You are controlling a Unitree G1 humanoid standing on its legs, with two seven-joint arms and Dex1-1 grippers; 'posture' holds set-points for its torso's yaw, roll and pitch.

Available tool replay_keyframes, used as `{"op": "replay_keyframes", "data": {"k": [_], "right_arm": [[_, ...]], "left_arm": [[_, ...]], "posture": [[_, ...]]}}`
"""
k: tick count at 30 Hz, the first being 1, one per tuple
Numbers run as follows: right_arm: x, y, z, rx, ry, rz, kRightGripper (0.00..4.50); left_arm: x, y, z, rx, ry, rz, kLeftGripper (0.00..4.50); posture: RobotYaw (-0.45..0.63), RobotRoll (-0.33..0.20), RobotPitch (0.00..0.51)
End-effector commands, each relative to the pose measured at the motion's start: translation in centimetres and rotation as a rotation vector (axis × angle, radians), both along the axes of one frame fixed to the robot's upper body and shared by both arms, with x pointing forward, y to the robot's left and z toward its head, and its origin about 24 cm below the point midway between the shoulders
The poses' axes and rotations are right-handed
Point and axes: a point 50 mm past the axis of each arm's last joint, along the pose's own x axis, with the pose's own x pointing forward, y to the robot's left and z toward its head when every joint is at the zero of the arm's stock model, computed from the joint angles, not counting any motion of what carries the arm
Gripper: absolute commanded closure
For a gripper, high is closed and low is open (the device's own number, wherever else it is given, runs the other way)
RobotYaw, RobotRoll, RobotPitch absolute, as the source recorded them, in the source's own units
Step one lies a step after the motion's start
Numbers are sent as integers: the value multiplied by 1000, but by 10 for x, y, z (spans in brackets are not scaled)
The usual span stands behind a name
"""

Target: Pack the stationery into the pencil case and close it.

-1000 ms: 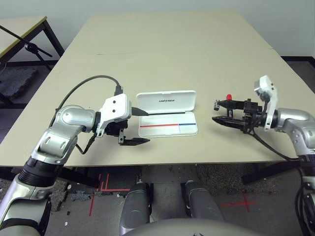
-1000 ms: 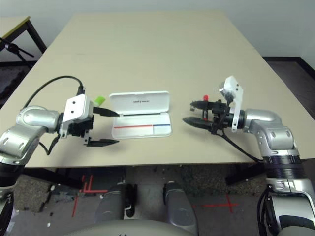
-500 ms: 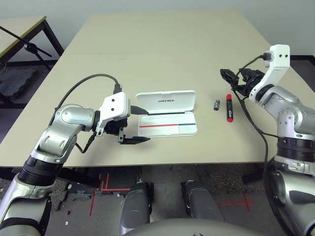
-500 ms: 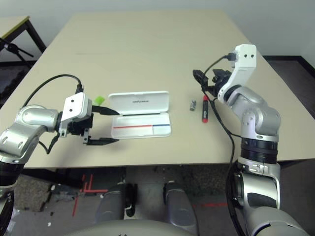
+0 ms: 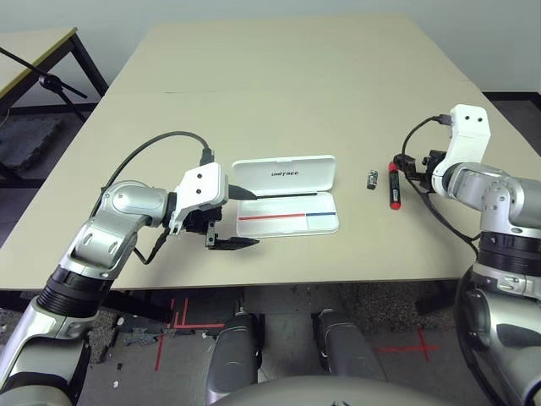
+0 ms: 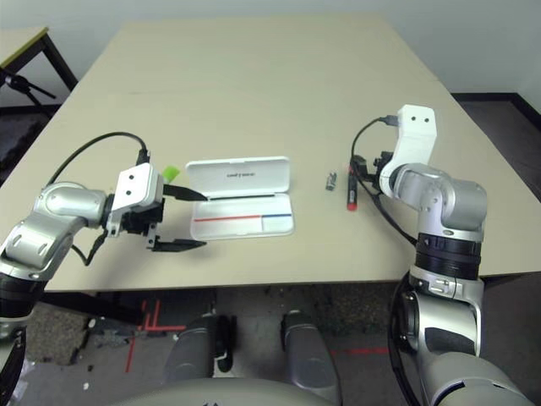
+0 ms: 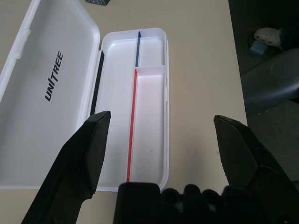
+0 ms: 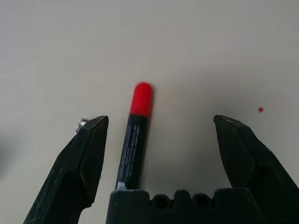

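While the pencil case (image 5: 287,213) lies open and empty, I have my left gripper (image 7: 161,119) wide open beside it, empty | right gripper (image 8: 161,119) wide open over marker (image 8: 135,135), gripping nothing

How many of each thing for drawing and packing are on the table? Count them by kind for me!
Pencil case, white and open: 1
Marker, black and red: 1
Small dark-and-silver piece: 1
Light-green piece, partly visible: 1
Total: 4

beige table, open case, marker, green barBeige table (image 5: 279,110), case (image 5: 287,216), marker (image 5: 394,190), bar (image 6: 171,173), silvery piece (image 5: 372,179)
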Motion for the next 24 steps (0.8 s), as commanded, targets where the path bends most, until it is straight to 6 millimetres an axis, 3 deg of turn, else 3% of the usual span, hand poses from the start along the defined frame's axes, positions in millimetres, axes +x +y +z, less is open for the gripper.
{"op": "replay_keyframes", "data": {"k": [1, 21, 24], "right_arm": [[-2, 3, -11, 8, 50, 12, 0], [6, 8, -41, 16, 126, 41, 0], [6, 5, -41, 6, 129, 26, 619]], "left_arm": [[-1, -2, -6, 19, 11, -6, 41], [-4, -9, -3, 20, 8, -14, 41], [-4, -9, -3, 21, 9, -12, 0]], "posture": [[-101, 0, 103], [-84, 0, 101], [-85, 0, 102]]}}
